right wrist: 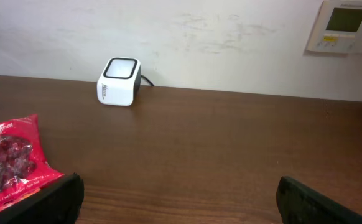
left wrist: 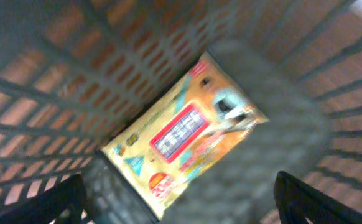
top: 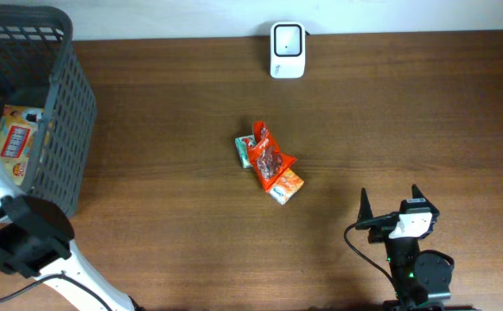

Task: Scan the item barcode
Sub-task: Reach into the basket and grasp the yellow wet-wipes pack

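The left gripper (left wrist: 181, 202) hangs over one dark mesh basket (top: 61, 130) at the far left of the desk (top: 407, 112), its two fingers spread wide with nothing between them. One yellow packet (left wrist: 181, 137) lies flat on the basket floor beneath it. It carries a red panel with white lettering too blurred to read.

The right gripper (top: 391, 203) sits low at the near right of the desk, its fingers also wide apart and empty.

Three items lie in a small heap at the middle of the desk, touching one another. They are one red packet (top: 267, 158) on top, one green-and-white box (top: 243, 151) at its left and one orange packet (top: 288, 183) at its near right. The word "Original" shows in white on the red packet in the right wrist view.

One white scanner (top: 287, 50) with a dark-framed face stands at the far edge of the desk, well apart from the heap. One pale control panel (right wrist: 346, 25) with a small screen hangs on the wall at the far right.
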Robot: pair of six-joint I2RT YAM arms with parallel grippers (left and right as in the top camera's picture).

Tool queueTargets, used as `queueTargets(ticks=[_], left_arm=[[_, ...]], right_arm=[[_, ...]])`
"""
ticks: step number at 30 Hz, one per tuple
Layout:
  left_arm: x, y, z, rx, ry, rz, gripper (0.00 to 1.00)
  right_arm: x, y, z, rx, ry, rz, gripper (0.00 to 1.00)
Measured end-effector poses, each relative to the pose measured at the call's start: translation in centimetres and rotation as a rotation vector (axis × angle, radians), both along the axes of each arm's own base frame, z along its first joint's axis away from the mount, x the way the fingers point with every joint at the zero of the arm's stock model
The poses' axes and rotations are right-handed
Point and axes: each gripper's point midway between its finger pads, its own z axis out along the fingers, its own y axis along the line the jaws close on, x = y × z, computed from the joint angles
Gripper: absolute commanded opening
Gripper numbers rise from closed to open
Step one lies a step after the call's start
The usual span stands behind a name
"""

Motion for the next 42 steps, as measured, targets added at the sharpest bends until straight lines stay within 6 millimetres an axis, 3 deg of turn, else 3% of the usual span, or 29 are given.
queueTargets(ticks=[5, 10, 22, 30, 34, 42], left_arm=[[-0.4, 1.2, -6.2, 0.035, 0.122, -0.008, 0.95], [-0.9, 1.4, -10.8, 0.057, 0.209, -0.081, 0.99], [-2.8, -0.3, -18.6, 0.033, 0.34, -0.265, 0.99], [-2.4, -0.3, -19.2, 0.081, 0.323, -0.325, 1.0], [-2.3, -0.2, -19.1, 0.094, 0.319, -0.337, 0.86], [-3.1, 0.7, -19.1, 0.123, 0.352, -0.313, 0.84]], right_arm=[[0.0, 0.0, 0.0, 0.0, 0.0, 0.0, 0.98], [0.0, 0.0, 0.0, 0.0, 0.0, 0.0, 0.98], [0.0, 0.0, 0.0, 0.0, 0.0, 0.0, 0.98], [0.0, 0.0, 0.0, 0.0, 0.0, 0.0, 0.98], [0.0, 0.0, 0.0, 0.0, 0.0, 0.0, 0.99], [0.0, 0.0, 0.0, 0.0, 0.0, 0.0, 0.98]])
